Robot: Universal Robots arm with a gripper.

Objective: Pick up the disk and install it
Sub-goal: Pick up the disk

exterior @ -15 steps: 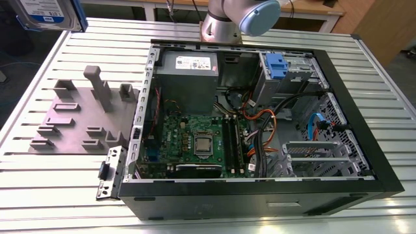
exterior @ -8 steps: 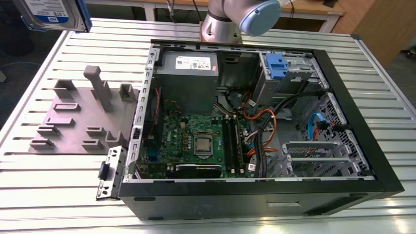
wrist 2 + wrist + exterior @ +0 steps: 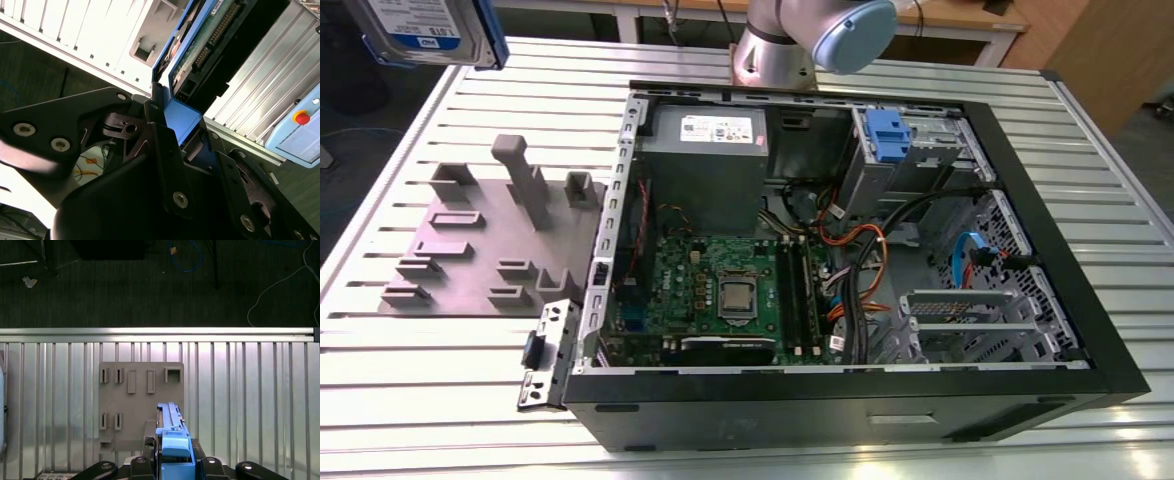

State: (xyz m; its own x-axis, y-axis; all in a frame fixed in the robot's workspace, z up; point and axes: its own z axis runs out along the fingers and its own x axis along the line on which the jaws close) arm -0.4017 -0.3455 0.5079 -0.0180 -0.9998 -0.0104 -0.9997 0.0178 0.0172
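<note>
My gripper [image 3: 175, 464] is closed on the blue carrier of the disk [image 3: 171, 426]. The disk stands on edge between the jaws and juts out past them. Beyond it, well apart, I see a grey fixture plate [image 3: 142, 400] on the slatted worktop [image 3: 250, 390], and farther off the dark floor [image 3: 125, 285].

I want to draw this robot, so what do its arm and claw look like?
The arm is a round silvery tube with a pale blue-grey cap on its joint. The claw is black, built from flat angular links fastened with shiny round silver screws.
</note>
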